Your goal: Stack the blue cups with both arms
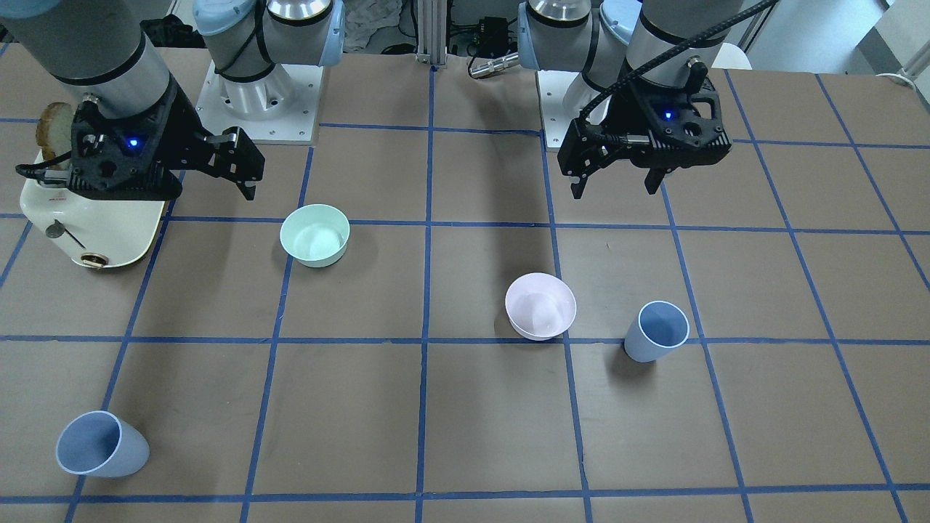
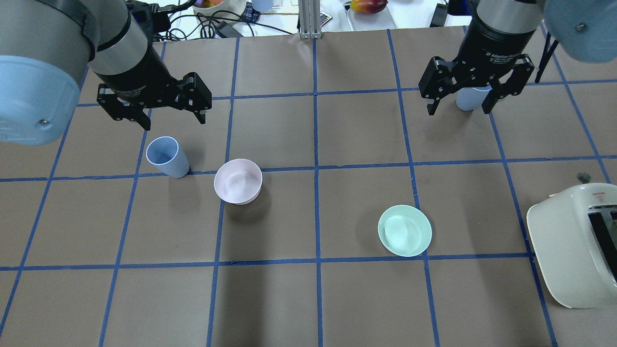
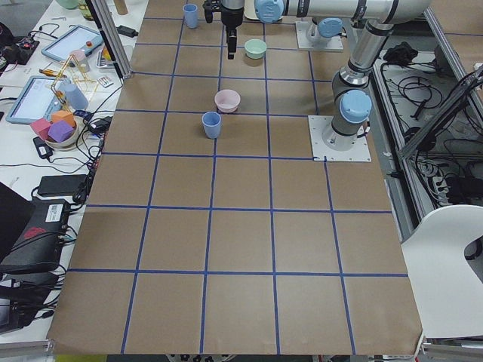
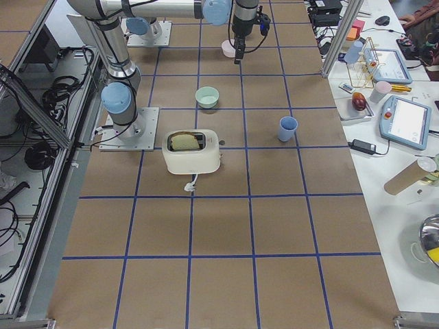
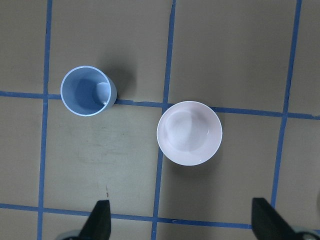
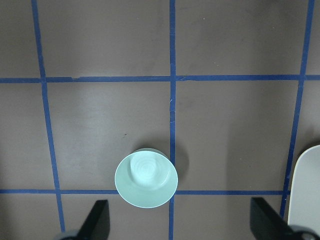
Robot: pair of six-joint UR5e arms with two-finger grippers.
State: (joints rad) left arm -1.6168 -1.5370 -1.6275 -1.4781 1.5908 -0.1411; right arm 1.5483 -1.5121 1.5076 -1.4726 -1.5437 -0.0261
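Note:
One blue cup stands upright on the left half of the table, beside the pink bowl; it also shows in the left wrist view and the front view. The second blue cup stands upright at the far right side, partly hidden behind my right gripper in the overhead view. My left gripper is open and empty, held high just beyond the first cup. My right gripper is open and empty, high above the table, with the mint-green bowl below it.
The mint-green bowl sits right of centre. A cream toaster with a slice of bread stands at the near right. Blue tape lines grid the brown table. Cluttered benches lie beyond the far edge.

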